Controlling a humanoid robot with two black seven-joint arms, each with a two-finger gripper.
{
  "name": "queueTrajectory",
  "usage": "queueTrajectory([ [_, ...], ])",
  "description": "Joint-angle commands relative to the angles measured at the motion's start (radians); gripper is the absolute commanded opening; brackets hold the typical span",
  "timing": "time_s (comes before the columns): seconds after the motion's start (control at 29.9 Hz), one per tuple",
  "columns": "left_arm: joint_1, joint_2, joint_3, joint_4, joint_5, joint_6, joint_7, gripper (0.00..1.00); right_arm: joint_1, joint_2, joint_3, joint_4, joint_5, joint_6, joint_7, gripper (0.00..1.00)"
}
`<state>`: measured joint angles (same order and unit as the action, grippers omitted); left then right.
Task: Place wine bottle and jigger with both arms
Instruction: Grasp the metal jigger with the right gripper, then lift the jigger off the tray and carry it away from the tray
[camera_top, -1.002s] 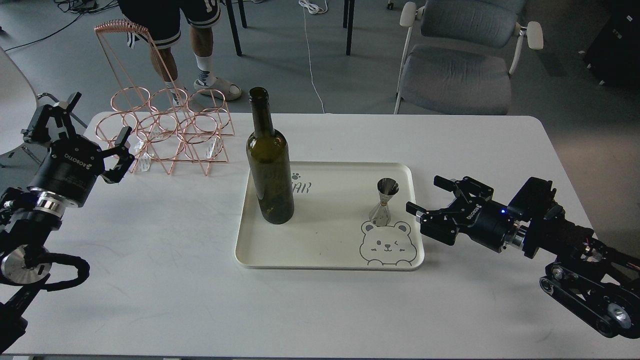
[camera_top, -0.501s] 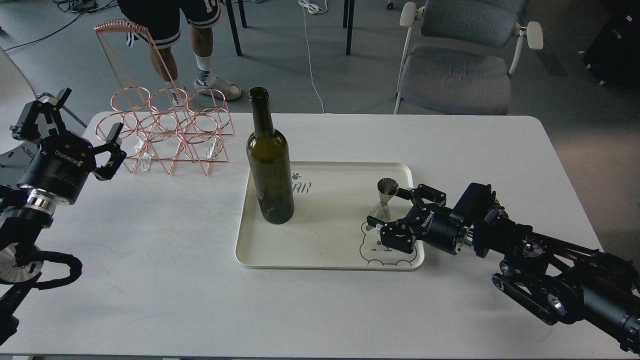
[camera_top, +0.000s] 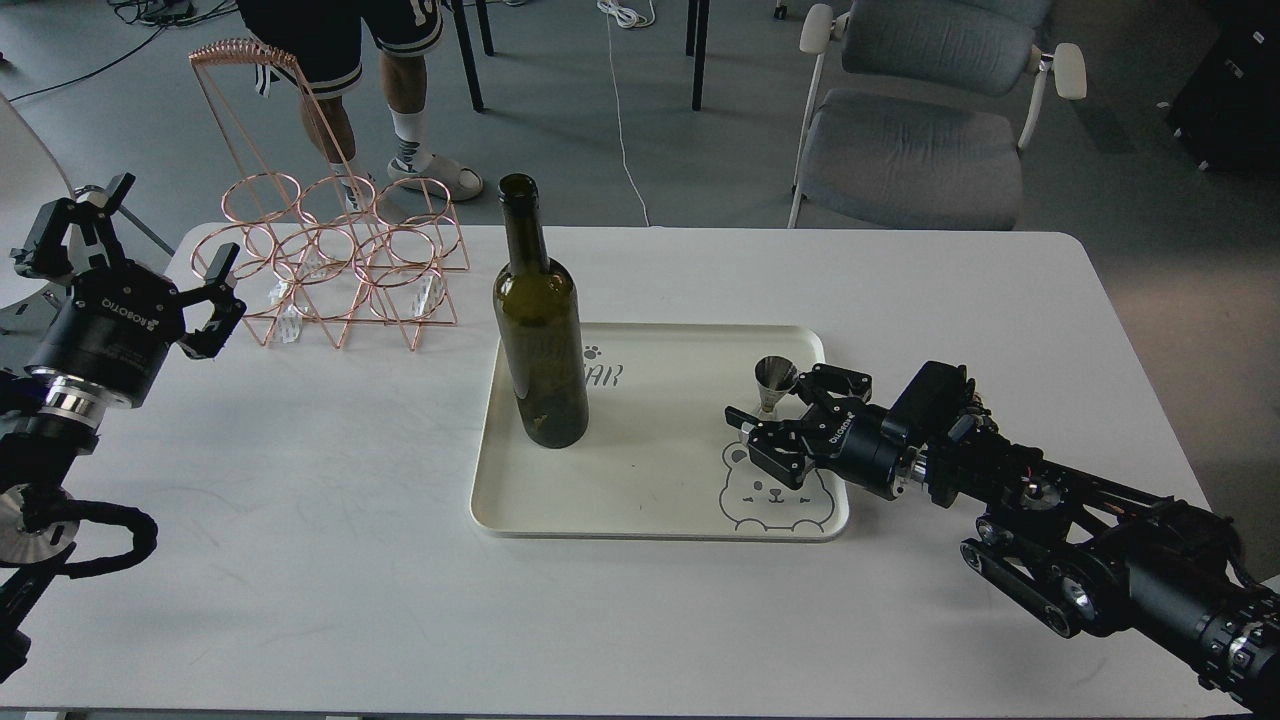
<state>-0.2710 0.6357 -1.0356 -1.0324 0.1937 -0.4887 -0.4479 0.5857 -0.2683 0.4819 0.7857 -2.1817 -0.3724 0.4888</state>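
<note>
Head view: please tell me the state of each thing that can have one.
wine bottle: upright on tray, uncapped
jigger: upright on tray, between the fingers
tray: flat on table
wire rack: standing, no bottles
left gripper: open, holding nothing
right gripper: open around jigger

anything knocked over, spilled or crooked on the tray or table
Nothing stands out. The wine bottle and jigger both stand upright on the tray, with no spill visible. The right gripper is around the jigger; the copper rack stands upright.
</note>
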Motion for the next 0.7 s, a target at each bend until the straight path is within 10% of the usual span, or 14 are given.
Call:
queueTrajectory([
  [0.0, -0.001, -0.002, 0.0, 0.0, 0.004, 0.0, 0.0, 1.0, -0.003, -0.008, 0.0, 0.006, 0.0, -0.003, 0.0, 0.31],
  [0.67, -0.001, -0.002, 0.002, 0.0, 0.009, 0.0, 0.0, 1.0, -0.009, -0.072, 0.179, 0.061, 0.0, -0.049, 0.0, 0.21],
])
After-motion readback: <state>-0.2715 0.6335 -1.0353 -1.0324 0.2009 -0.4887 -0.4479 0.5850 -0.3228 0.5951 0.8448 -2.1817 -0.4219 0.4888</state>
